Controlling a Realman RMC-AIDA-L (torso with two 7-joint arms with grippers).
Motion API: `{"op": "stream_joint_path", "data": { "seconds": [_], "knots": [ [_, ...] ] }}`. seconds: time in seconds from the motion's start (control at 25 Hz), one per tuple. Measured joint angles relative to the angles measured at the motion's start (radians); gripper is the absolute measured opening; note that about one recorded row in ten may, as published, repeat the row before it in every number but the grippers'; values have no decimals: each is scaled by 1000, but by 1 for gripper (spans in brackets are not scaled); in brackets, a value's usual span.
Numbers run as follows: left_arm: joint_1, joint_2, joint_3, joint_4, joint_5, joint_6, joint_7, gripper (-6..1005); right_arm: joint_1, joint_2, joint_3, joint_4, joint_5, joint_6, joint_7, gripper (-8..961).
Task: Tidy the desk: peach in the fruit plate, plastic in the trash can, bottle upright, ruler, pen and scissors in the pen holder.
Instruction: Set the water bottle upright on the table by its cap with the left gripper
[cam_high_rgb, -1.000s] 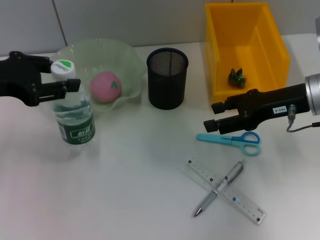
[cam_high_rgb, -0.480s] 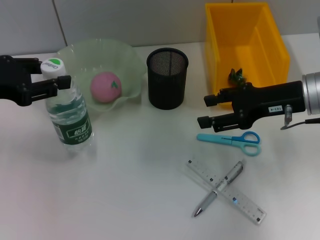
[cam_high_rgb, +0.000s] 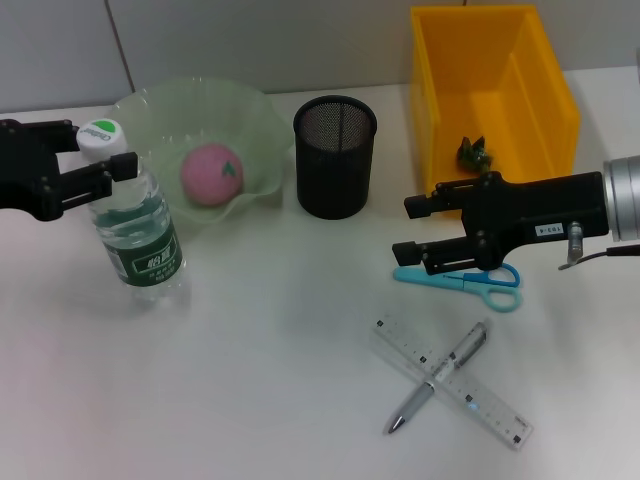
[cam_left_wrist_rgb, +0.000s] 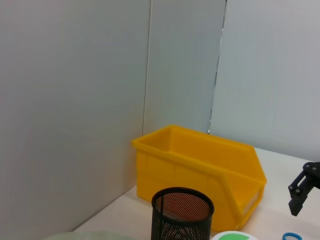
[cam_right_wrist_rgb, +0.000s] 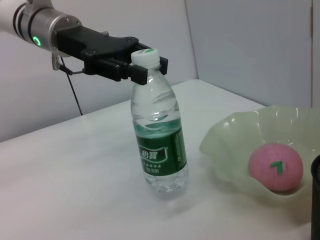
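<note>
The clear bottle (cam_high_rgb: 140, 225) with a green label stands on the desk leaning slightly, and my left gripper (cam_high_rgb: 105, 148) is shut on its neck under the white cap; the right wrist view shows that grip (cam_right_wrist_rgb: 150, 65) on the bottle (cam_right_wrist_rgb: 160, 145). A pink peach (cam_high_rgb: 210, 172) lies in the pale green fruit plate (cam_high_rgb: 190, 95). My right gripper (cam_high_rgb: 412, 228) hangs open just above the blade end of the blue scissors (cam_high_rgb: 465, 277). Ruler (cam_high_rgb: 495, 408) and pen (cam_high_rgb: 415, 403) lie crossed near the front. The black mesh pen holder (cam_high_rgb: 335, 155) is empty.
A yellow bin (cam_high_rgb: 545, 95) stands at the back right with a dark green crumpled scrap of plastic (cam_high_rgb: 475, 152) inside. A grey wall runs along the back. The left wrist view shows the bin (cam_left_wrist_rgb: 200, 165), the holder (cam_left_wrist_rgb: 182, 212) and the right gripper (cam_left_wrist_rgb: 302, 187) farther off.
My left gripper has shifted left, taking the bottle's top with it. My right gripper has moved left and slightly up, over the scissors' blades.
</note>
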Motion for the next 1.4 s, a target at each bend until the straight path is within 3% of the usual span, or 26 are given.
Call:
{"op": "stream_joint_path", "data": {
  "seconds": [0.28, 1.4],
  "knots": [
    [8, -18, -4, -13, 0, -52, 53, 443, -4, 1, 0, 0, 0, -1, -13, 707],
    [41, -16, -4, -54, 1, -136, 88, 444, -4, 0, -3, 1, -3, 10, -14, 706]
  ]
}}
